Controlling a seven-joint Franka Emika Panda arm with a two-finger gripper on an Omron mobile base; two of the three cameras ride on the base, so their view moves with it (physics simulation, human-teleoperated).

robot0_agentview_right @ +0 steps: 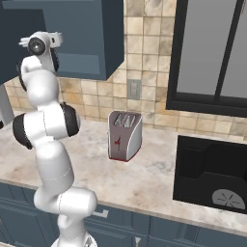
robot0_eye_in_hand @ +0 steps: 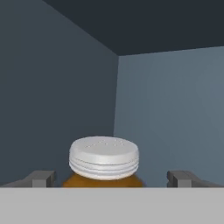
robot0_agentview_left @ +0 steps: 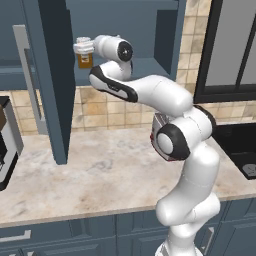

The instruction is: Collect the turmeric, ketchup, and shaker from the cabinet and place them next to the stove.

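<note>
The turmeric [robot0_agentview_left: 84, 58], an orange-brown jar with a white lid, stands on the shelf of the open cabinet [robot0_agentview_left: 145, 30]. In the hand view the turmeric [robot0_eye_in_hand: 104, 158] sits low between my two fingertips [robot0_eye_in_hand: 42, 178], with a gap on each side. My gripper [robot0_agentview_left: 84, 49] is open around the jar's top, inside the cabinet [robot0_eye_in_hand: 65, 87]. The ketchup and the shaker are out of view. A black sink lies in the counter far right.
The cabinet door [robot0_agentview_left: 50, 75] hangs open to the left, its bar handle [robot0_agentview_left: 24, 75] facing out. A toaster [robot0_agentview_right: 125, 135] stands on the marble counter [robot0_agentview_left: 85, 175] between arm and sink. A coffee machine [robot0_agentview_left: 6, 142] is at the far left.
</note>
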